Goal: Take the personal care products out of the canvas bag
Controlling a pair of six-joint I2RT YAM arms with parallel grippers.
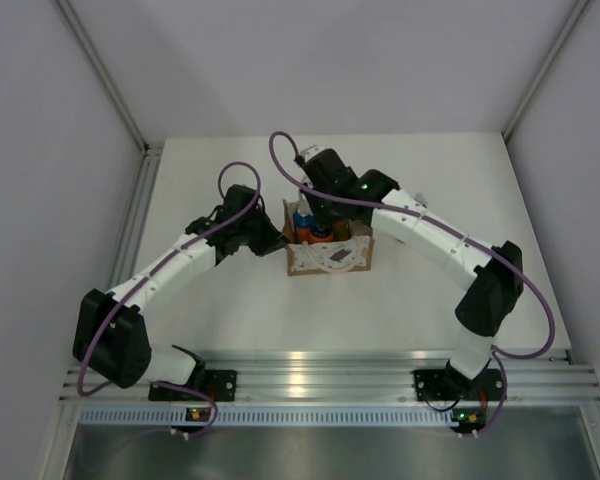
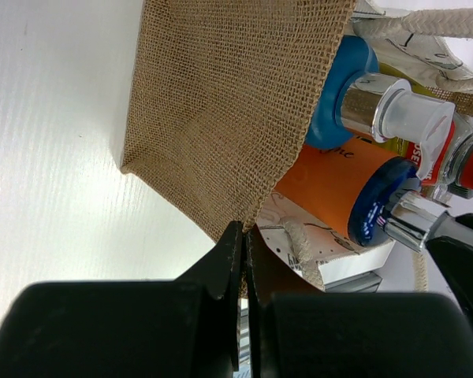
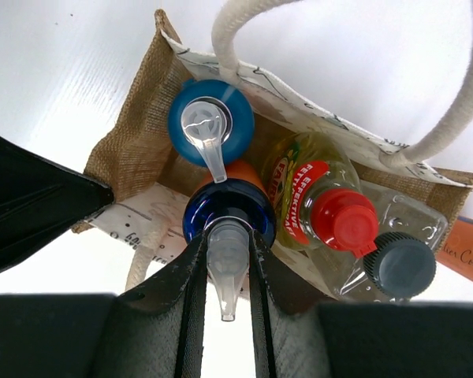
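Bag [image 3: 130,153] | four bottles [image 3: 323,197] visible inside, none lifted | my left gripper [image 2: 242,236] pinches its wall | my right gripper [image 3: 226,253] clamps pump bottle [image 3: 229,219]

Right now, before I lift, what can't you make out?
- Right wrist: whether the right end effector truly clamps the pump bottle; its fingers hide the contact.
- Right wrist: orange item, cut off by the right edge.
- Top external: canvas bag contents, covered by the right arm, too small.
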